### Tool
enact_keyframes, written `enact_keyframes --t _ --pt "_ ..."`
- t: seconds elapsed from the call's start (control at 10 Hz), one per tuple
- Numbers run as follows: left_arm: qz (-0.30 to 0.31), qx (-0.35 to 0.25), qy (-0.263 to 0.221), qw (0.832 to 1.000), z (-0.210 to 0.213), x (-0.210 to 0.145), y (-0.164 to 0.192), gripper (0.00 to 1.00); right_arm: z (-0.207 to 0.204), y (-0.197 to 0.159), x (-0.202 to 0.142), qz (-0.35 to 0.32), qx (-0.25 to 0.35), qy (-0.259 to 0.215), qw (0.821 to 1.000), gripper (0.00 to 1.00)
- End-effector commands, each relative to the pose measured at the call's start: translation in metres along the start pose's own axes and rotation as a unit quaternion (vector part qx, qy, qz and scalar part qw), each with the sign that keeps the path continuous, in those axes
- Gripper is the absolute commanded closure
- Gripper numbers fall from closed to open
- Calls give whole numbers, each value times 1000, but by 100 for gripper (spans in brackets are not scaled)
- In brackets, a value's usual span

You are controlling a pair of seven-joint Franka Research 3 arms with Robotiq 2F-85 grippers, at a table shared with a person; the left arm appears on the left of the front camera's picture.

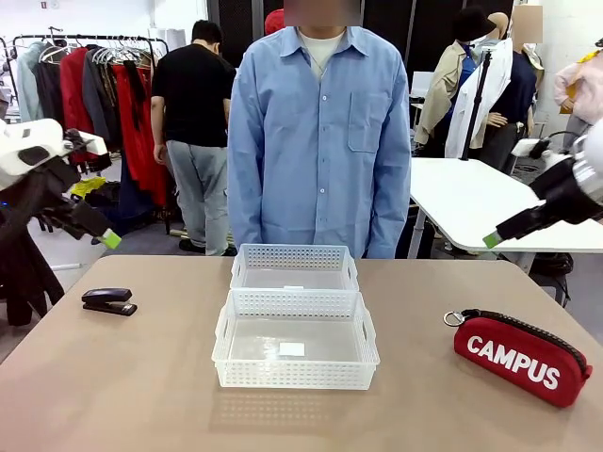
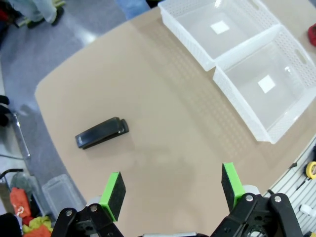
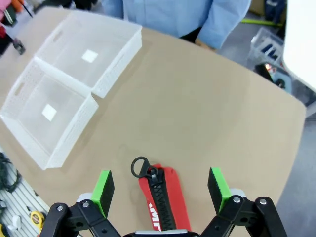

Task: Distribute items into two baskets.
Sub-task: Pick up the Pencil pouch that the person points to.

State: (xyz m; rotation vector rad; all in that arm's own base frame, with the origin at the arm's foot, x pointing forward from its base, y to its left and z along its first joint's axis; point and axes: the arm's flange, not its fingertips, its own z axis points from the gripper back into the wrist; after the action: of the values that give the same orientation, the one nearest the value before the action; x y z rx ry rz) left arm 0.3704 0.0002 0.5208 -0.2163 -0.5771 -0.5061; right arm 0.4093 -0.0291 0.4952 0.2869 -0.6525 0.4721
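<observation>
Two white lattice baskets stand end to end mid-table: the near basket (image 1: 295, 374) and the far basket (image 1: 294, 256), both empty apart from a label. The black stapler (image 1: 108, 300) lies at the table's left. At the right lies the red "CAMPUS" pouch (image 1: 523, 356). My left gripper (image 1: 107, 237) hovers open high over the left edge; below it sit the stapler (image 2: 101, 133) and the baskets (image 2: 276, 133) (image 2: 197, 44). My right gripper (image 1: 493, 239) hangs open above the pouch (image 3: 168, 197), with the baskets (image 3: 64, 148) (image 3: 118, 64) beyond.
A person in a blue shirt (image 1: 320, 141) stands at the far edge behind the baskets, one hand partly in sight. A white table (image 1: 480, 202) stands back right, and a clothes rack (image 1: 94, 85) with another person stands back left. Tools (image 2: 311, 170) lie off my side's edge.
</observation>
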Motion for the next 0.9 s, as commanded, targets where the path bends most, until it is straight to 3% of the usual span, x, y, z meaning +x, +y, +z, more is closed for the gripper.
enact_keyframes --t 0.0,0.5,0.8 --pt "1 1 -10 1000 20 -19 11 0 21 -16 -13 -15 39 -31 999 0" --pt "0 10 -31 999 61 -47 32 0 69 -36 -41 -82 78 -34 993 0" --pt "2 19 -59 998 61 -63 47 0 81 -39 -60 -62 121 -54 989 0"
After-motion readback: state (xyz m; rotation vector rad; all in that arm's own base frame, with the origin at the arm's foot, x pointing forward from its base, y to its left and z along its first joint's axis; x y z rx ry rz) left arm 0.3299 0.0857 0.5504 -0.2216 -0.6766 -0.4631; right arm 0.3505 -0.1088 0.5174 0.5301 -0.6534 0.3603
